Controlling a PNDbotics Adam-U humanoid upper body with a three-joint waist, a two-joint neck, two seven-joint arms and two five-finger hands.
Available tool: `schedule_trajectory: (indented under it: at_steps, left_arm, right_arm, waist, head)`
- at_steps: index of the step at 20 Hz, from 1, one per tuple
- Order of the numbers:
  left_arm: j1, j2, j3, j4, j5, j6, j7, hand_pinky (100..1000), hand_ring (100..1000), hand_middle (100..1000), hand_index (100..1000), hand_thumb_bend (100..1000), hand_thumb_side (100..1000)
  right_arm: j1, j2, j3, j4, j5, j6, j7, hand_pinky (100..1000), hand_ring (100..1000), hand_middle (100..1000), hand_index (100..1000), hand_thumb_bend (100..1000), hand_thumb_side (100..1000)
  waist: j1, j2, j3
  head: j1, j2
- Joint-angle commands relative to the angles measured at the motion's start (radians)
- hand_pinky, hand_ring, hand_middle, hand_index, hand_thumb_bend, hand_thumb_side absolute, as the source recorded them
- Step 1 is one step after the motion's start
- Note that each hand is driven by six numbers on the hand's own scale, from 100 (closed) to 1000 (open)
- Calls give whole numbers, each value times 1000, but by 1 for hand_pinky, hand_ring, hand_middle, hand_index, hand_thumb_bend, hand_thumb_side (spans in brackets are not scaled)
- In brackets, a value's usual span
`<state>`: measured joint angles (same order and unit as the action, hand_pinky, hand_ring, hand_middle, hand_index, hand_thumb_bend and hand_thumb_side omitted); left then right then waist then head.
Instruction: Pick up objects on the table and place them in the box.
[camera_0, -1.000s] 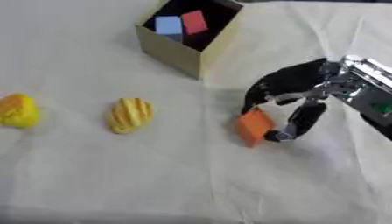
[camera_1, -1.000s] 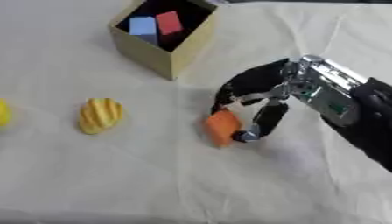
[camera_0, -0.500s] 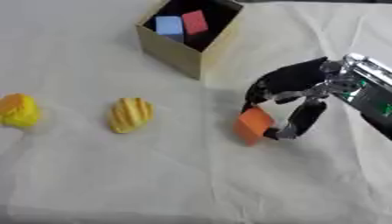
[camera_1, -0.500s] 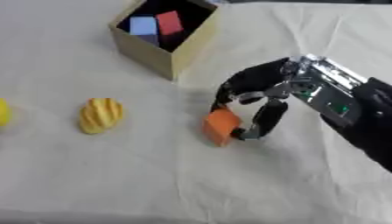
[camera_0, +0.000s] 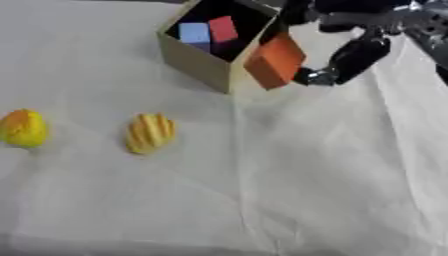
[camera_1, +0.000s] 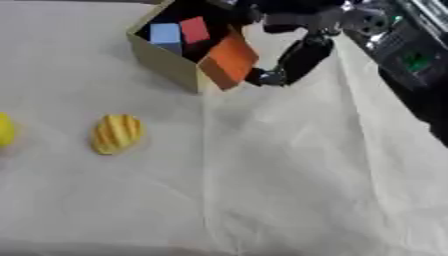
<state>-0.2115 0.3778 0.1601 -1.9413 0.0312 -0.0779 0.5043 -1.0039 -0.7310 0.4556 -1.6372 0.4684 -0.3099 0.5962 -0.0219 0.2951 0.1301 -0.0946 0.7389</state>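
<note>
My right hand (camera_0: 350, 50) comes in from the upper right and is shut on an orange block (camera_0: 276, 60), held in the air at the near right corner of the cardboard box (camera_0: 188, 60). Inside the box lie a blue block (camera_0: 194, 33) and a red block (camera_0: 223, 28). On the cloth to the left rest a ridged yellow-orange piece (camera_0: 150, 133) and a rounder yellow-orange piece (camera_0: 21, 128). My left hand shows in no view.
A white cloth (camera_0: 289, 185) with creases covers the table. The black forearm with a green-lit panel (camera_1: 411, 55) fills the upper right corner of the right eye view.
The right hand has lifted the orange block off the cloth and carried it up and left to the box's corner. The whole picture has also shifted, so the camera has moved.
</note>
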Motion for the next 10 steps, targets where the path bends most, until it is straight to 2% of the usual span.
schedule_trajectory:
  at_steps: [1, 5, 10]
  left_arm:
    - [-6, 16, -3, -11, 3, -1, -8, 694, 726, 601, 752, 409, 563]
    - [-9, 20, -4, -8, 6, -1, -11, 694, 726, 601, 751, 409, 563]
    - [-15, 26, -1, -8, 5, -1, -9, 694, 727, 602, 751, 409, 563]
  right_arm:
    - [-70, 57, -33, 59, 46, 47, 3, 850, 738, 555, 692, 297, 206]
    - [-168, 156, -56, 157, 106, 105, 32, 844, 726, 555, 694, 288, 199]
    - [-283, 254, -88, 290, 188, 178, 62, 845, 736, 561, 698, 335, 218]
  waist:
    - [1, -22, 7]
    - [-2, -19, 15]
    - [-6, -10, 18]
  head:
    - [-15, -1]
    - [-19, -6]
    - [-22, -14]
